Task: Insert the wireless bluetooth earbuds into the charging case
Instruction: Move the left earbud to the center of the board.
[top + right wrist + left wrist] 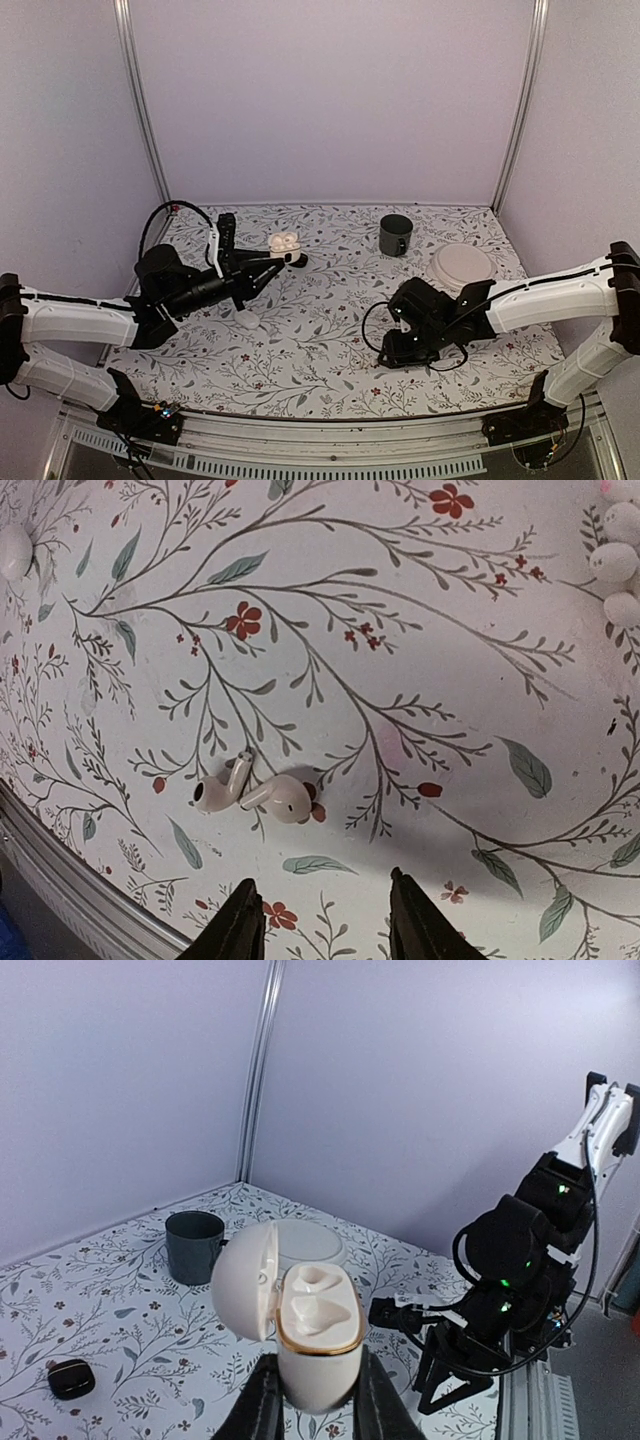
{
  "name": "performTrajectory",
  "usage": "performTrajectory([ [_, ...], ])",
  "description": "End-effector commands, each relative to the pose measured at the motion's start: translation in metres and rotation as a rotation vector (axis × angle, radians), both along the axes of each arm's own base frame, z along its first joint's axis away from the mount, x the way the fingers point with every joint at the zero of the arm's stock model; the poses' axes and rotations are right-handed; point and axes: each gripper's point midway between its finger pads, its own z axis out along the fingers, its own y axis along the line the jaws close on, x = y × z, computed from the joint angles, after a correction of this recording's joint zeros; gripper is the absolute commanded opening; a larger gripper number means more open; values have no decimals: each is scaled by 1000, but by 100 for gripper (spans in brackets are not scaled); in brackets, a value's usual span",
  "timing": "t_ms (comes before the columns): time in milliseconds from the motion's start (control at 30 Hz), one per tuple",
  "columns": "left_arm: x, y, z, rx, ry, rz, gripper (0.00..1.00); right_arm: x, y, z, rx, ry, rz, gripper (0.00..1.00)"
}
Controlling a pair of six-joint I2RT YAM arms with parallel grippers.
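My left gripper (318, 1385) (280, 258) is shut on the white charging case (318, 1340) (285, 243) and holds it upright above the table. The case's lid stands open to the left, and both moulded sockets inside the gold rim are bare. Two white earbuds (215, 792) (282, 800) lie side by side on the flowered tablecloth, touching each other. My right gripper (325, 925) (397, 350) hovers just short of them, open, with nothing between its fingers (245, 925). In the top view the earbuds show just left of the right gripper's tips.
A dark mug (395, 234) (193, 1245) and a pale upturned plate (461, 265) (320, 1243) stand at the back right. A small black object (70, 1378) lies on the cloth. A small white object (247, 320) rests under the left arm.
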Motion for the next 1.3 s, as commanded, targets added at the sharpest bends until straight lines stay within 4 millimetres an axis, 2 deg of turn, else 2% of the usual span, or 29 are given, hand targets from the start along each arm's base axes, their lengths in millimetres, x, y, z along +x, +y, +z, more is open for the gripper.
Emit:
performTrajectory([
  [0,-6,1,5,-10,-8,-6,0,-17,6,-9,0,96,-65,42],
  [100,-5,1,5,-8,-5,-3,0,-22,10,-15,-47,112,-56,37],
  [267,-5,1,6,-11,1,-4,0,-26,22,-24,-22,139,-39,24],
  [533,-6,2,7,-12,4,-6,0,-20,34,-32,-22,152,-43,12],
  [800,-8,3,6,-5,-1,-9,0,-6,17,-37,-32,155,-101,10],
  [1267,-8,3,6,0,10,-8,0,42,15,-27,24,90,-124,12],
])
